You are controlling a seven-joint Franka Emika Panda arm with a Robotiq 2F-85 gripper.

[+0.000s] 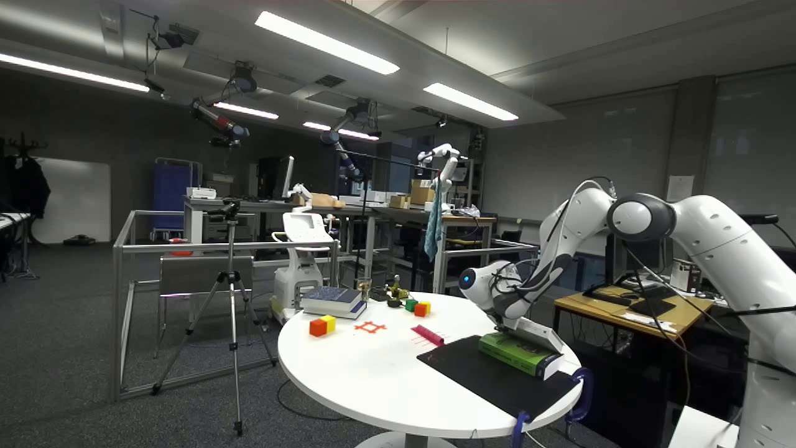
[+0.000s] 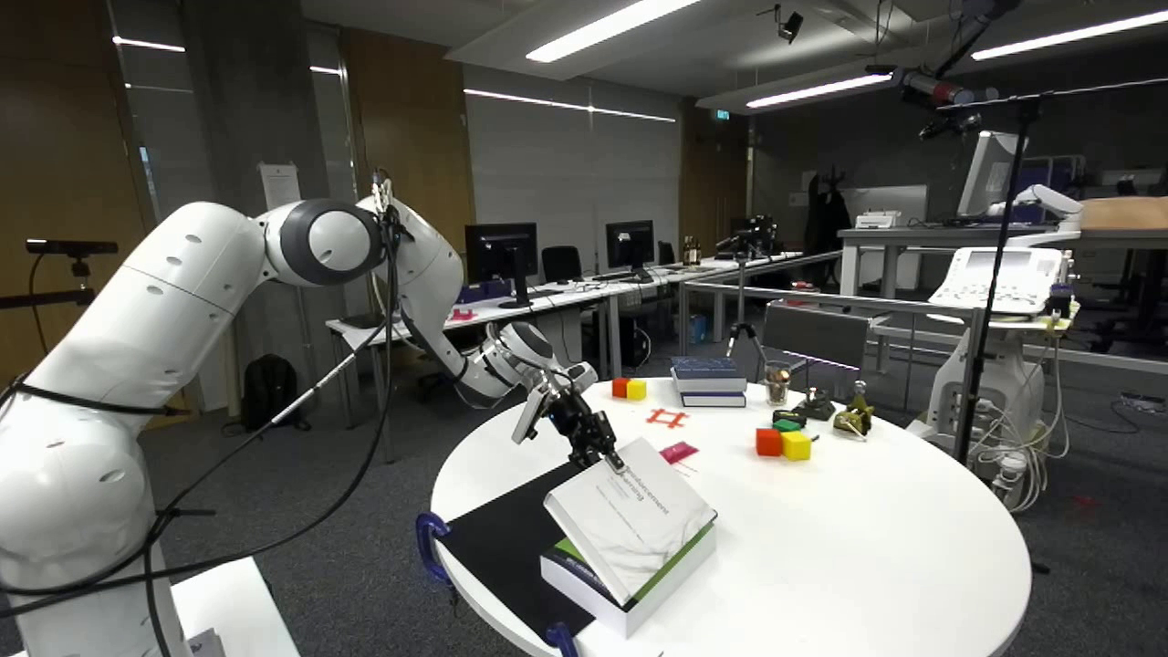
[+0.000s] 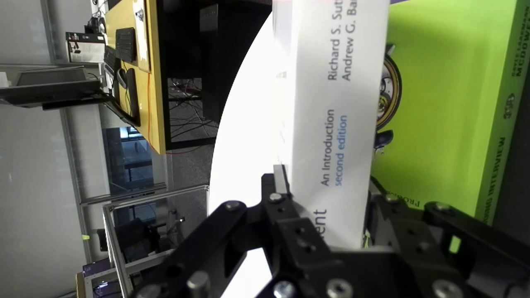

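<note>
Closest to the wrist camera, across the bottom of its view: black gripper [image 3: 327, 178], clamped on white book [image 3: 337, 99], with fingers [image 3: 280, 180] on both sides of the printed spine. Gripped near one end of that spine rather than at the middle, with the long axis running straight ahead from the fingertips toward the top of the view. Tilted, not flat: higher along the spine edge, sloping down to the opposite edge, and there apparently resting on green book [image 1: 513, 358]. Directly underneath, lying flat with its own spine roughly parallel: that same green book, showing as a bright strip of cover to the right of the held spine. Key relation, as far as can be judged: a wedge-shaped gap between the two books, widest under the held spine. Spread partly below, in both exterior views: black mat [image 1: 457, 364], on round white table [image 1: 367, 373]. Joined to the gripper: single white robot arm [image 2: 319, 242]. Near the mat: pink strip [image 1: 428, 335]. Well apart, across the table: red block [image 2: 768, 443] just beside yellow block [image 2: 797, 445].
</note>
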